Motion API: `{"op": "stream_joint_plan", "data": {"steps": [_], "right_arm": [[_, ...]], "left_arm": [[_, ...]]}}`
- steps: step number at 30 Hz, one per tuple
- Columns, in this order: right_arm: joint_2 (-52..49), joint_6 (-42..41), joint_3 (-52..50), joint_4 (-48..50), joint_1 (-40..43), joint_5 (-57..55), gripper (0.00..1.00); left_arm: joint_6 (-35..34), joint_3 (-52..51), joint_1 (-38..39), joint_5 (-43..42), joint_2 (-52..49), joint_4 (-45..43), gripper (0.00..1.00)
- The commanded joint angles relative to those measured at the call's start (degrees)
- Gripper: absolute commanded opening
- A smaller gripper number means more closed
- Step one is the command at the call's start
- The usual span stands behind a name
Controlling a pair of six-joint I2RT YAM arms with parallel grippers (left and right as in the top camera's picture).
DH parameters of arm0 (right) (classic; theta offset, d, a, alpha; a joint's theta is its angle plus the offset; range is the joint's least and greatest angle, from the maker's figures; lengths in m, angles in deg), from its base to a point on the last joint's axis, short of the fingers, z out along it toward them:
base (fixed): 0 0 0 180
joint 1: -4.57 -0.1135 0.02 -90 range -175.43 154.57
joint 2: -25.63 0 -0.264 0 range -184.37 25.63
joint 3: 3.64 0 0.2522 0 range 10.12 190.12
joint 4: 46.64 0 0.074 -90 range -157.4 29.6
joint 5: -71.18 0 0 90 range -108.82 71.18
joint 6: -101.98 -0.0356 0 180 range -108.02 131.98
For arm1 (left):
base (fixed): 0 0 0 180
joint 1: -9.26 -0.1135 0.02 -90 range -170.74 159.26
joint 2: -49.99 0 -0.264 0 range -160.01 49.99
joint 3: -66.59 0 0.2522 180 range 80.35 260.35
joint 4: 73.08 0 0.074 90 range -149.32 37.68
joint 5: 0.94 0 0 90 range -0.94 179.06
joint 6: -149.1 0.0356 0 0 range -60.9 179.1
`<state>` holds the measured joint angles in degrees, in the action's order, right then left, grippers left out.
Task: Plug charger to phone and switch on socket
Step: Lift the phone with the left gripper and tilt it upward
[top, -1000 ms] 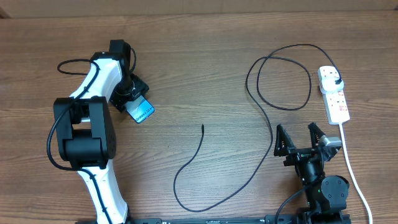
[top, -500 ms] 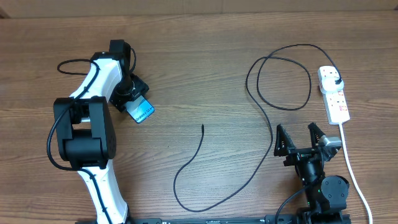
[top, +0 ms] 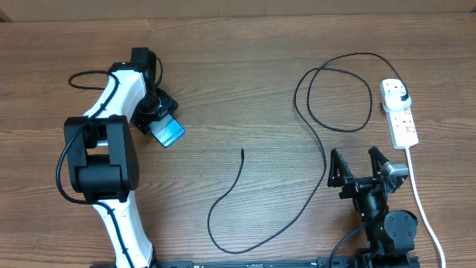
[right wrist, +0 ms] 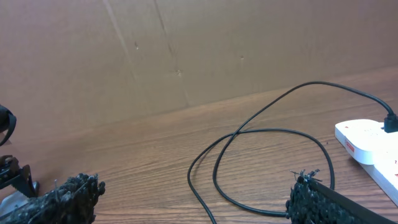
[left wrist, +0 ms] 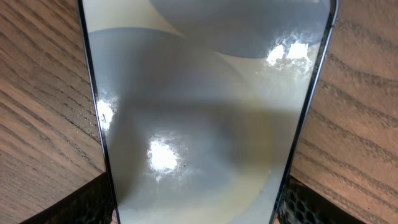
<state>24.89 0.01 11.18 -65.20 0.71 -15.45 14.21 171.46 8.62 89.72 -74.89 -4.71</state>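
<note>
The phone (top: 170,133), its light-blue screen lit, lies at the left of the table between the fingers of my left gripper (top: 161,123). In the left wrist view the phone (left wrist: 205,112) fills the frame, and the left gripper (left wrist: 199,210) has a black finger pressed to each long edge. The charger cable (top: 305,201) snakes across the middle, with its free tip (top: 242,151) lying apart from the phone. Its black plug (top: 401,94) sits in the white socket strip (top: 401,119) at the right. My right gripper (top: 360,165) stands open near the front, empty, beside the cable (right wrist: 249,132).
The strip's white cord (top: 421,197) runs down the right side past the right arm's base. A brown cardboard wall (right wrist: 186,50) stands behind the table. The socket strip (right wrist: 370,142) shows at the right edge of the right wrist view.
</note>
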Motion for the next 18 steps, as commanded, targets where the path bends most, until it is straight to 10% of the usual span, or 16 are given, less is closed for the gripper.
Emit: {"op": "stream_joint_plan", "data": {"steps": [1, 18], "right_arm": [[0.6, 0.2, -0.6, 0.1, -0.3, -0.8, 1.00], [0.6, 0.2, -0.6, 0.1, -0.3, -0.8, 1.00]], "left_arm": [[0.1, -1.7, -0.5, -1.6, -4.7, -0.8, 0.04], [1.3, 10.3, -0.5, -1.7, -4.7, 6.9, 0.04]]}}
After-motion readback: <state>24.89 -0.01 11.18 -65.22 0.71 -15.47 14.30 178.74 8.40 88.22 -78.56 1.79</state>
